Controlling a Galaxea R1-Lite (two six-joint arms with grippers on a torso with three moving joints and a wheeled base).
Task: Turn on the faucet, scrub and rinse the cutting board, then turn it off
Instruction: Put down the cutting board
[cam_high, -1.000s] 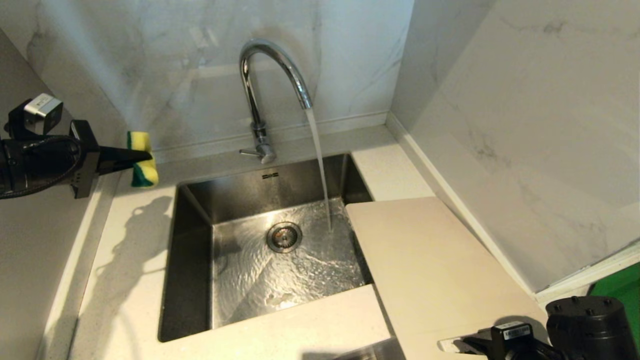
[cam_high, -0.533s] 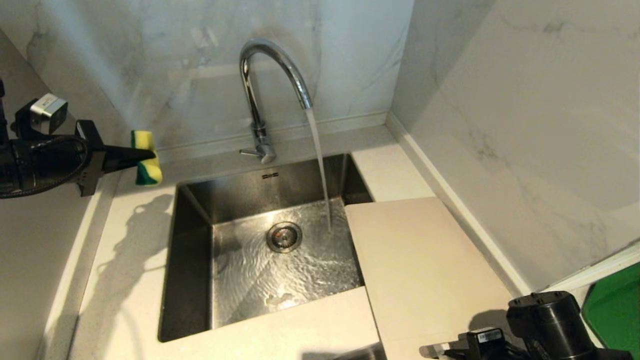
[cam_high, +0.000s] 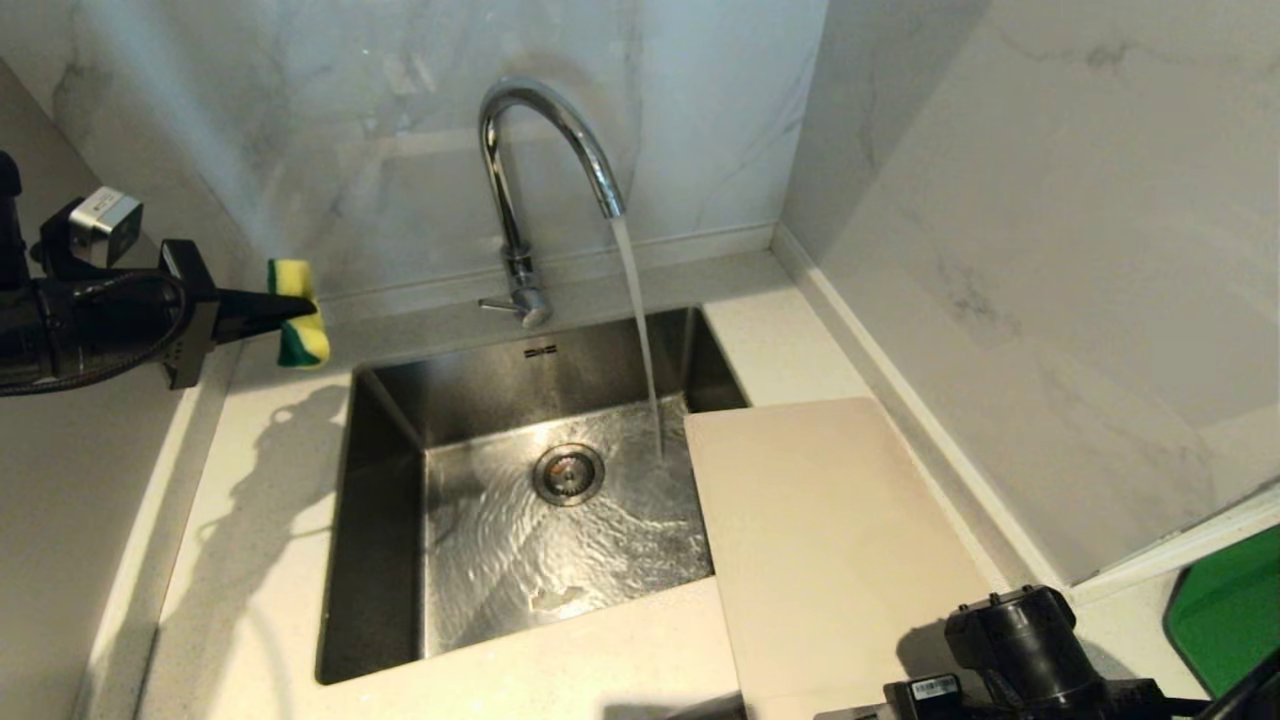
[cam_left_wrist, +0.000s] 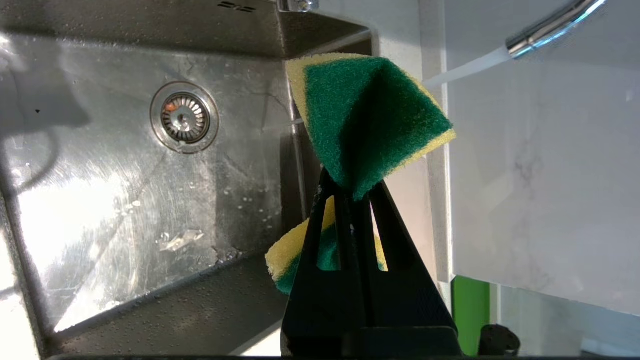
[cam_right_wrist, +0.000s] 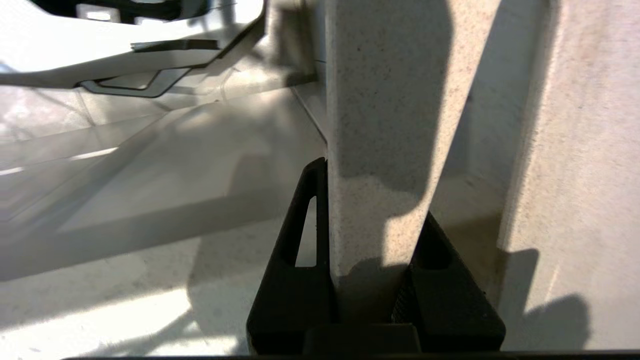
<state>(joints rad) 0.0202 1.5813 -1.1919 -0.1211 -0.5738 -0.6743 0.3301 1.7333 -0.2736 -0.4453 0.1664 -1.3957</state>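
Head cam looks down on the sink (cam_high: 400, 600) and bench (cam_high: 250, 520). Left wrist cam, close, shares that sink (cam_left_wrist: 125, 200). Right wrist cam sits tight against the cutting board (cam_right_wrist: 385, 150).

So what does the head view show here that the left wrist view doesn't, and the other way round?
Only the head view shows the cutting board lying across the sink's right rim, the faucet with its whole arch and lever, and the right arm low at the near edge. Only the left wrist view shows the left gripper close up, with its fingers pinching the sponge into a fold. Both show the sink, its drain, and running water.
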